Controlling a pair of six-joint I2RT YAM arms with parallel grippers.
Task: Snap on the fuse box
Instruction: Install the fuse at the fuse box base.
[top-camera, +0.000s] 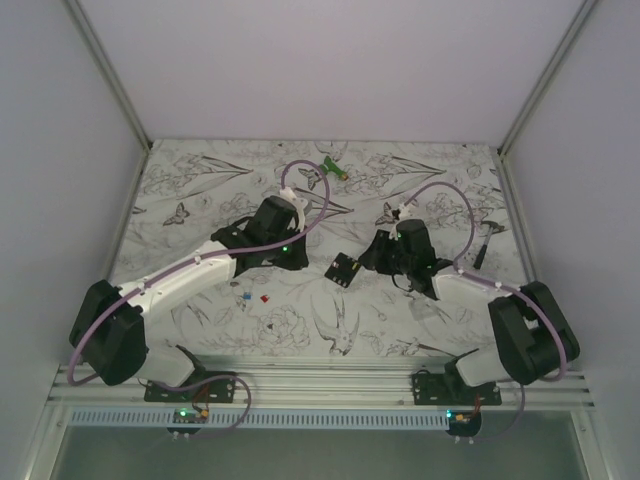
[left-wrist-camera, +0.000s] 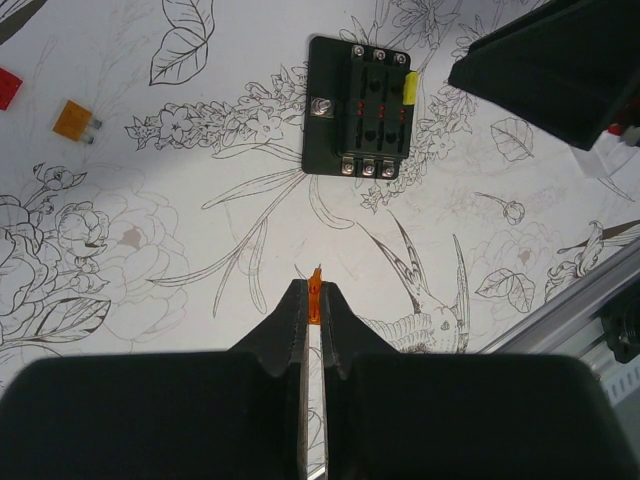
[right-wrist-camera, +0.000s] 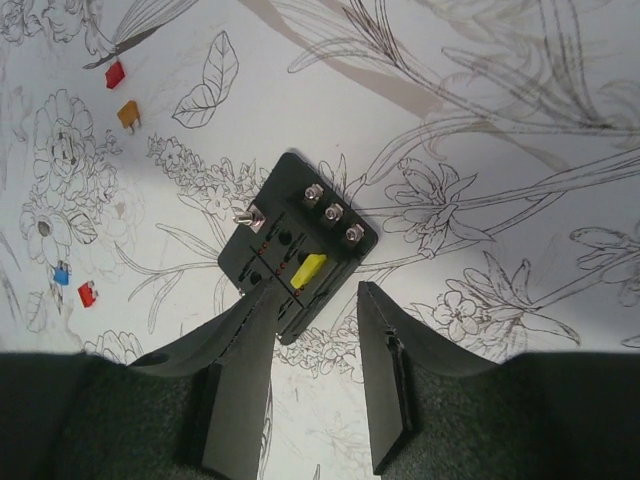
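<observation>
The fuse box (right-wrist-camera: 300, 235) lies flat on the flower-patterned table, a black block with three screws along one end and a yellow fuse (right-wrist-camera: 308, 270) plugged in. My right gripper (right-wrist-camera: 312, 295) is open just behind it; its left finger (right-wrist-camera: 240, 350) covers the box's near corner, and its right finger stands clear of the box. My left gripper (left-wrist-camera: 314, 290) is shut on a small orange fuse (left-wrist-camera: 316, 300), a short way to the left of the fuse box (left-wrist-camera: 360, 105). From above, the fuse box (top-camera: 342, 270) sits between the left gripper (top-camera: 300, 260) and the right gripper (top-camera: 368, 262).
Loose fuses lie on the table: a red fuse (right-wrist-camera: 115, 73), an orange fuse (right-wrist-camera: 128, 113), a blue fuse (right-wrist-camera: 62, 273) and another red fuse (right-wrist-camera: 88, 293). A green-and-orange object (top-camera: 335, 167) rests near the back. The metal frame rail (left-wrist-camera: 570, 310) runs along the near edge.
</observation>
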